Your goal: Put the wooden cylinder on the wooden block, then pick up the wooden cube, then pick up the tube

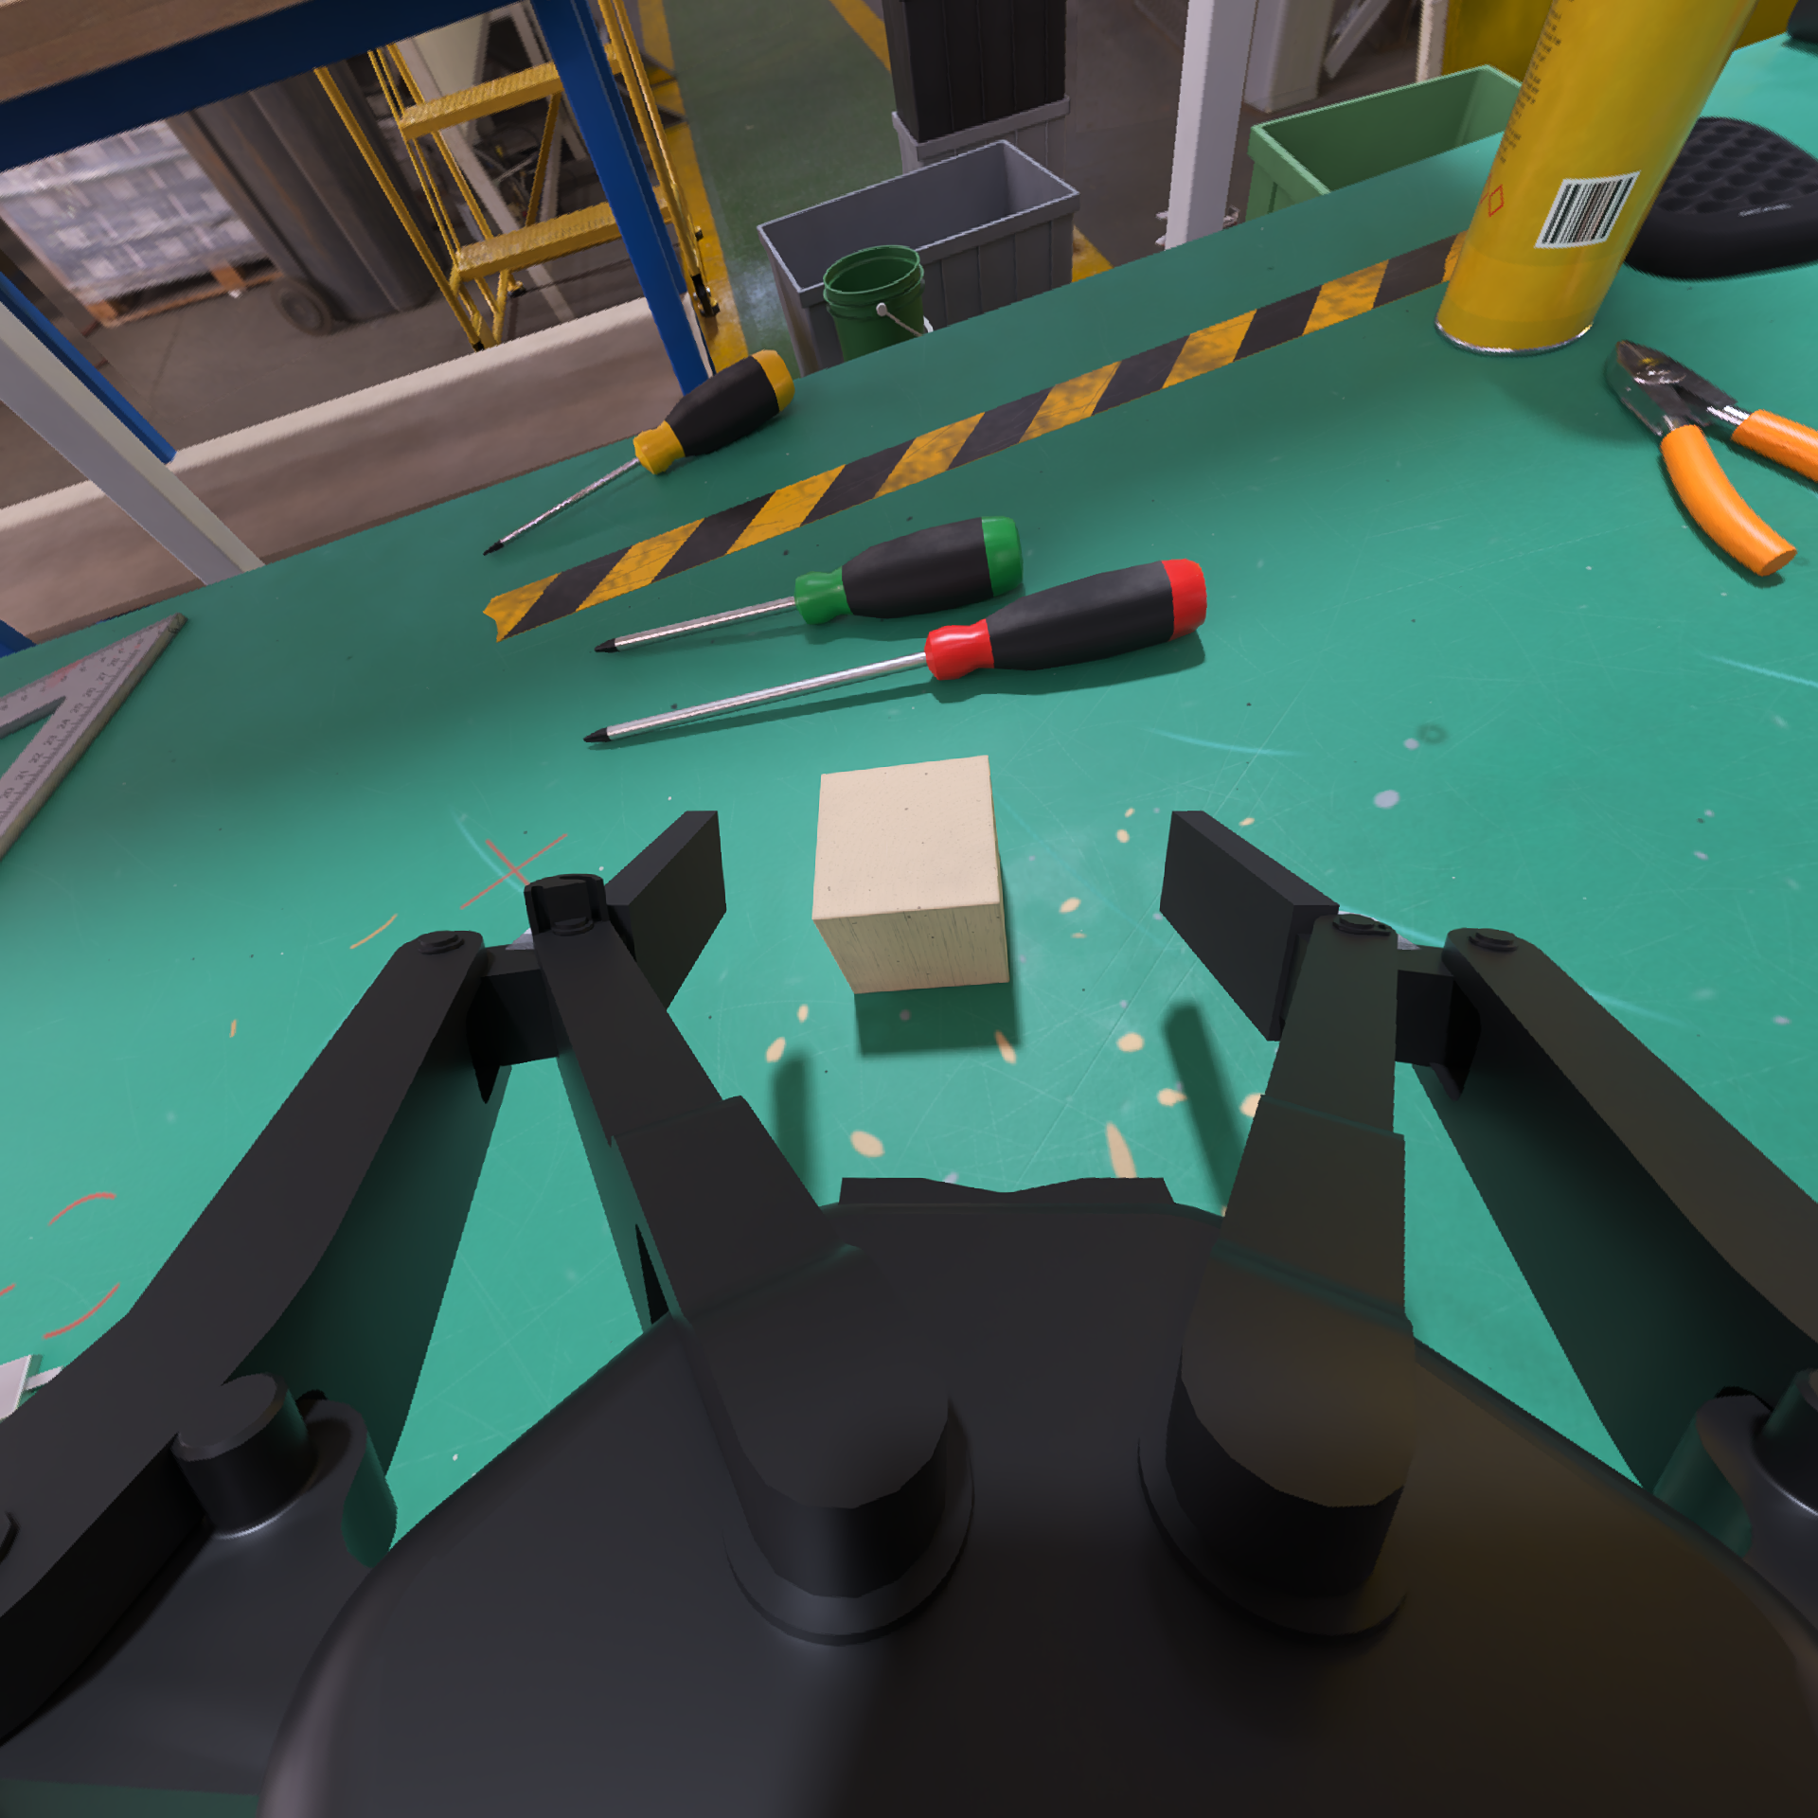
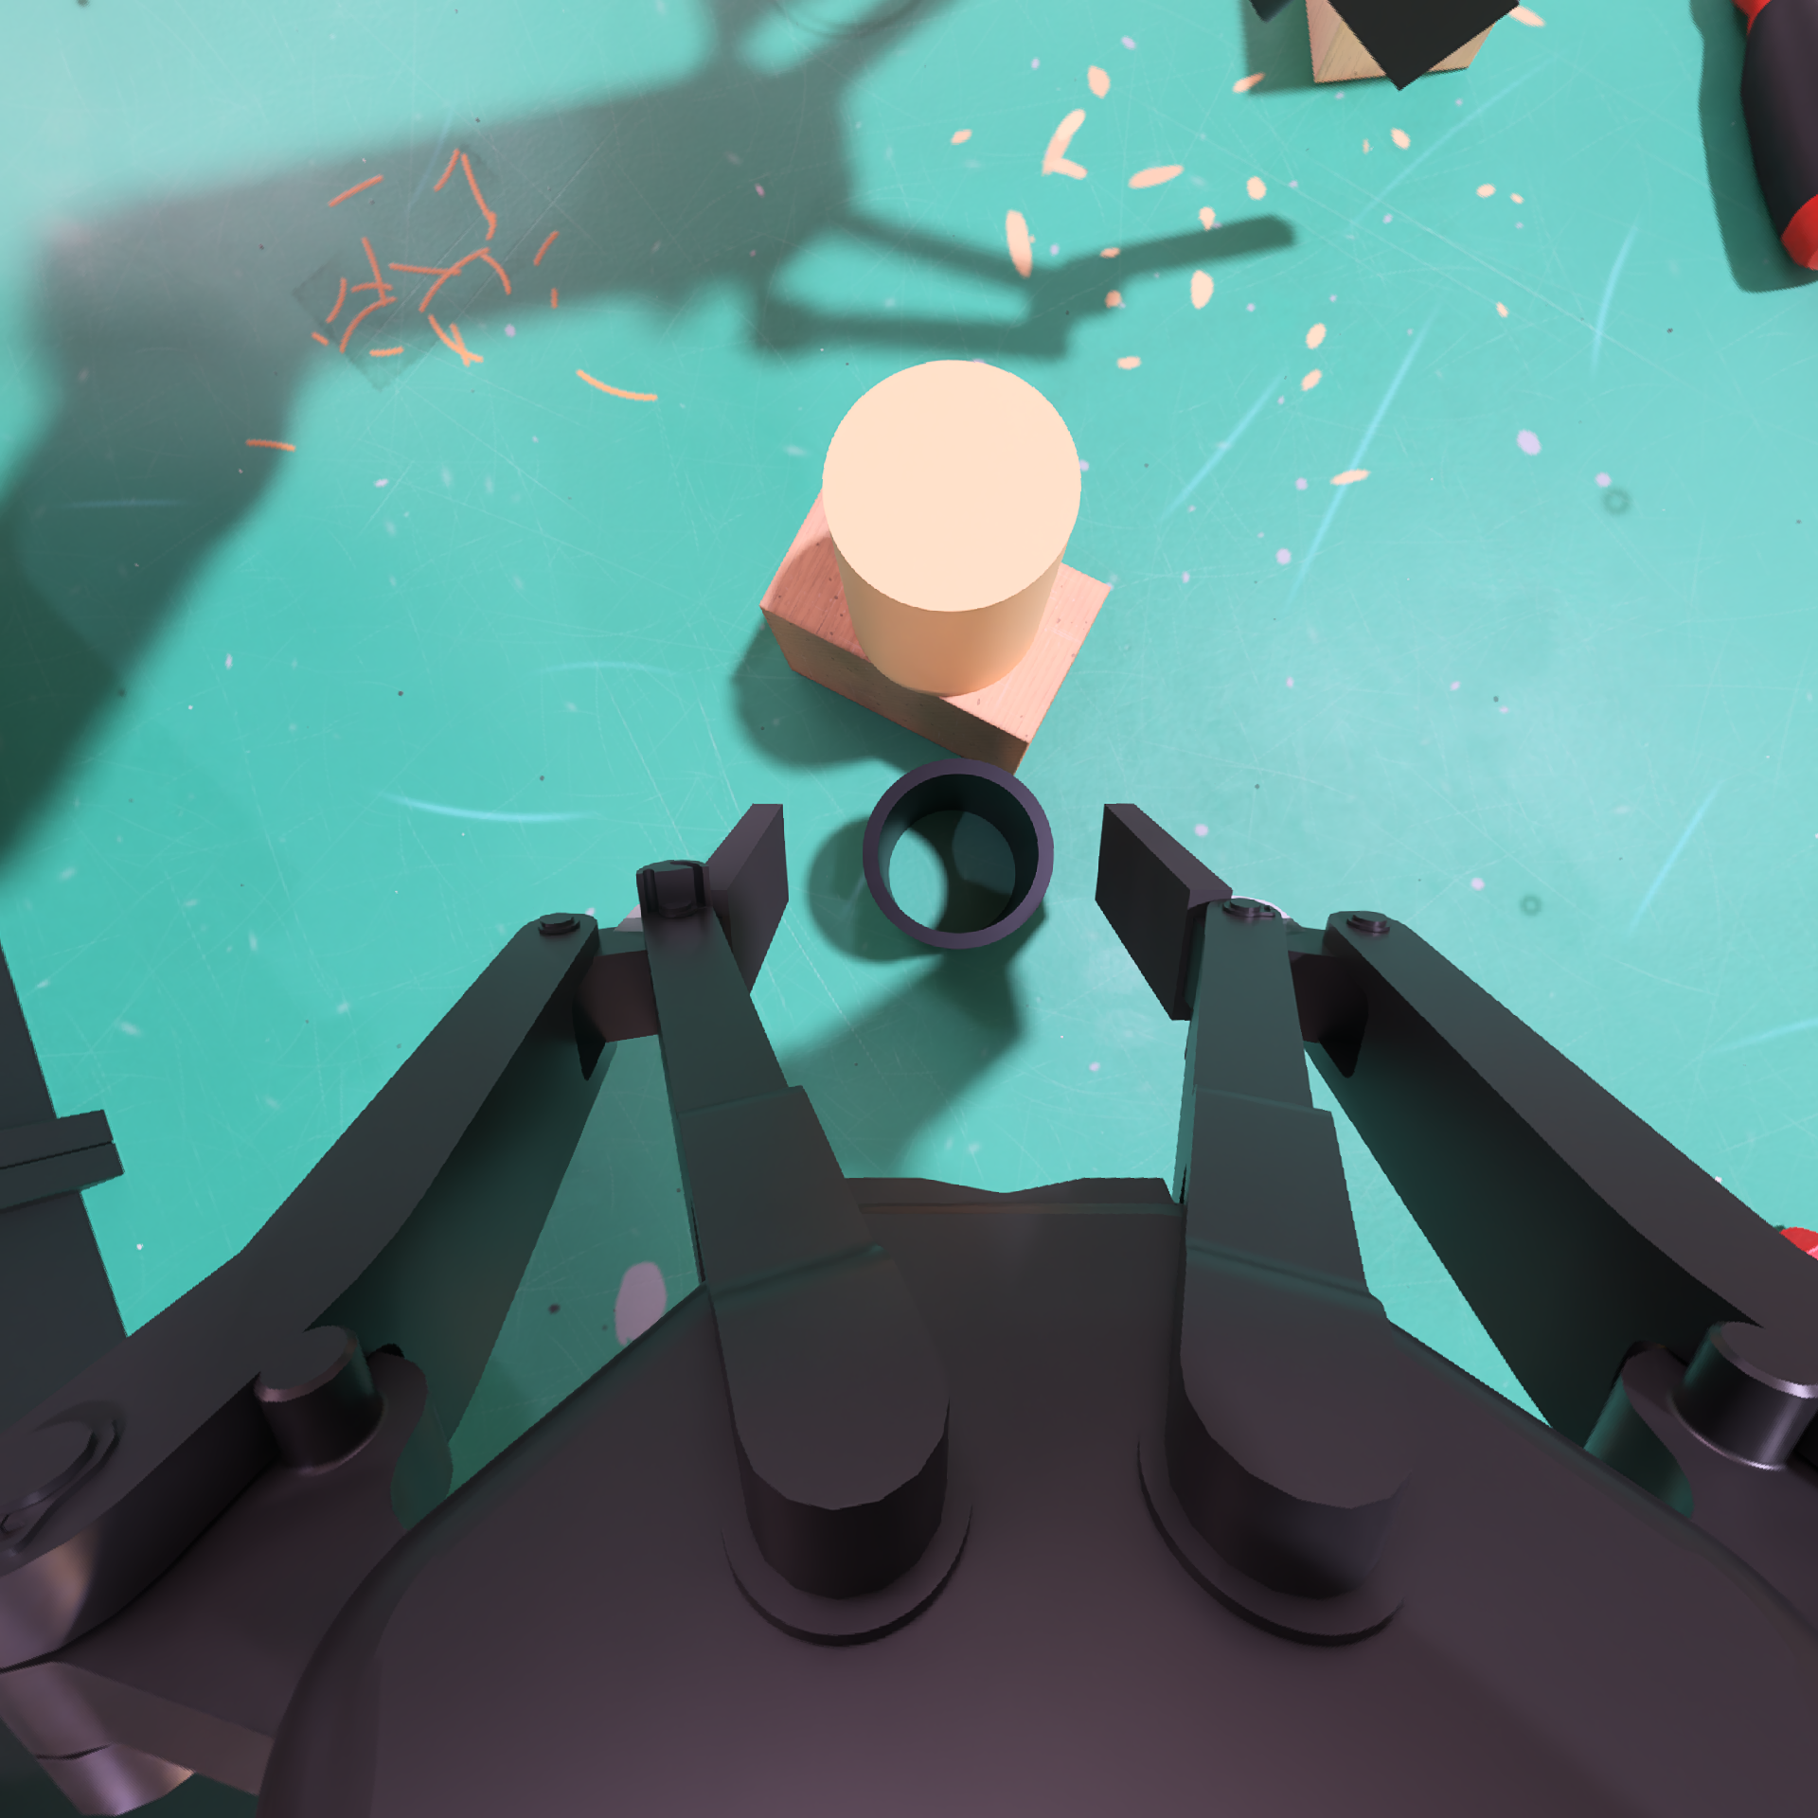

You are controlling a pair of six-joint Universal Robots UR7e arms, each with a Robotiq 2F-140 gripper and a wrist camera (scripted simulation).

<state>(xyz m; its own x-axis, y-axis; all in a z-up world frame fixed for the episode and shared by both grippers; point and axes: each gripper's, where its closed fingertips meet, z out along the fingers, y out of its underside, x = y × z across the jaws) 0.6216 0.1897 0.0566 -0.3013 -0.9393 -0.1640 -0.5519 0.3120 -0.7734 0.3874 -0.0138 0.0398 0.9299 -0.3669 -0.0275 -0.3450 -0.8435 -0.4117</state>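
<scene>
Left wrist view. The left gripper (image 1: 942, 900) fills the lower half of the frame, its jaws spread wide and holding nothing. The wooden cube (image 1: 910, 876) stands on the green table (image 1: 1377, 787) at frame centre, between the two fingertips and apart from both. Just beyond it lie a red-handled screwdriver (image 1: 1067, 620) and a green-handled screwdriver (image 1: 910, 573), side by side, shafts pointing toward the left edge. Behind them a yellow-and-black striped tape (image 1: 984, 428) runs diagonally from centre left to upper right. A yellow-handled screwdriver (image 1: 713, 408) lies past the tape near the table's far edge. A metal square (image 1: 69, 708) sits at the left edge; orange-handled pliers (image 1: 1712, 462) and a yellow can (image 1: 1574, 187) occupy the upper right. A grey bin (image 1: 944, 226) and a green bucket (image 1: 874, 295) stand off the table at upper centre.

Right wrist view. The right gripper (image 2: 942, 890) is likewise spread and empty. The tube (image 2: 959, 851), a dark ring standing on end, rests on the table between the fingertips, touching neither. Immediately beyond it, above frame centre, the wooden cylinder (image 2: 949, 521) stands upright on the wooden block (image 2: 994, 698). Orange shavings (image 2: 423, 275) are scattered at upper left. At the top edge, right of centre, the cube appears again, partly hidden by a dark finger.
</scene>
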